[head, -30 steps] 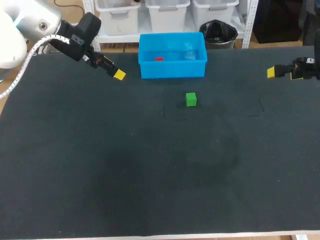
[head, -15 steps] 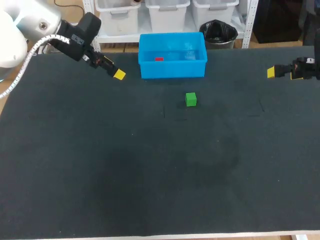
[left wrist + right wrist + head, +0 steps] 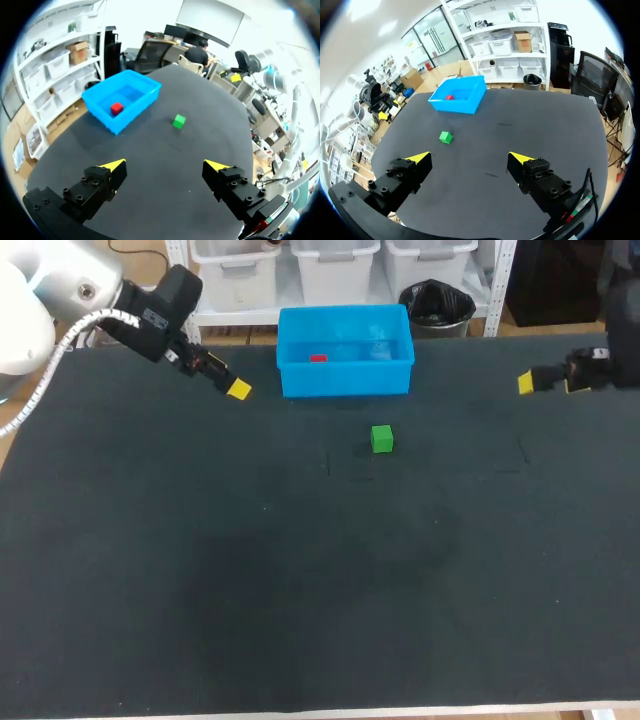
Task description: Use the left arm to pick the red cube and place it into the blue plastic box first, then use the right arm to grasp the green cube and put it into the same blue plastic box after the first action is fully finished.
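Dark felt-like table (image 3: 300, 590), arms at either side. Blue plastic box (image 3: 345, 380) sat at the far edge, mid-table; red cube (image 3: 318, 358) lay inside it, toward its left half. Green cube (image 3: 381, 438) stood alone on the mat just in front of the box, not touching it. Left gripper (image 3: 165, 165) hung off the box's left side, fingers spread wide, nothing between them. Right gripper (image 3: 470, 158) hung well away at the table's right side, likewise spread and empty, with the green cube far ahead of it. Judged the first step done and the second just begun. Green cube looked small, rigid and light, with flat faces; likely no crush risk and little slip. Best taken across two opposite side faces, fingers coming straight down and centred so it would not twist. Head view showed one full yellow tip per gripper and the yellow edge of the second finger, set apart; each wrist view showed both tips and the gap. Head view gave the cube-to-box spacing plainly. Left wrist view looked into the box and showed the red cube resting on its floor.
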Robot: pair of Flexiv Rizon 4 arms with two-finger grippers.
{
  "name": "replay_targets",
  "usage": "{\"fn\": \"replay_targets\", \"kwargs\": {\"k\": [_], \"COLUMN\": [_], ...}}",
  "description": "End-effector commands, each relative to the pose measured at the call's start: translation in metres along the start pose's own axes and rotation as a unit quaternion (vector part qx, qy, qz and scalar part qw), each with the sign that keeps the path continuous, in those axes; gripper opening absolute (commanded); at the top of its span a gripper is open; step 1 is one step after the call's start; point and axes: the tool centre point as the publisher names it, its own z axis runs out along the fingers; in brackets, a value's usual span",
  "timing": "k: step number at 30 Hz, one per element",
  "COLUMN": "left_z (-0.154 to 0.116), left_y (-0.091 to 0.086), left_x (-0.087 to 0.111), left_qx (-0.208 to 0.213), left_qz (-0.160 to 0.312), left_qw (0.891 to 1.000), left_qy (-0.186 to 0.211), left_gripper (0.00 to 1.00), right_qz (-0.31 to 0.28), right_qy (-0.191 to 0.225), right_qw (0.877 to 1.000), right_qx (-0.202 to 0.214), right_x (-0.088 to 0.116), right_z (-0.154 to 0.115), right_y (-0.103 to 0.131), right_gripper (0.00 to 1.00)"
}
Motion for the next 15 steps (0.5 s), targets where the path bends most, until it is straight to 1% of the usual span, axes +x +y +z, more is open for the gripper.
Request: {"fn": "replay_targets", "kwargs": {"k": [1,9,15], "left_z": [0.000,0.000,0.000], "left_y": [0.001,0.001,0.001], "left_x": [0.001,0.001,0.001], "left_qx": [0.001,0.001,0.001], "left_qz": [0.001,0.001,0.001], "left_qw": [1.000,1.000,1.000], "left_qy": [-0.002,-0.002,-0.002], "left_gripper": [1.00,1.00,1.00], "right_qz": [-0.001,-0.013,-0.011], "right_qy": [0.021,0.069,0.101], "right_qw": [1.000,0.998,0.994], "right_qx": [-0.003,0.002,0.028], "right_x": [-0.015,-0.027,-0.032], "right_z": [0.017,0.040,0.057], "right_y": [0.002,0.024,0.041], "right_gripper": [1.00,1.00,1.00]}}
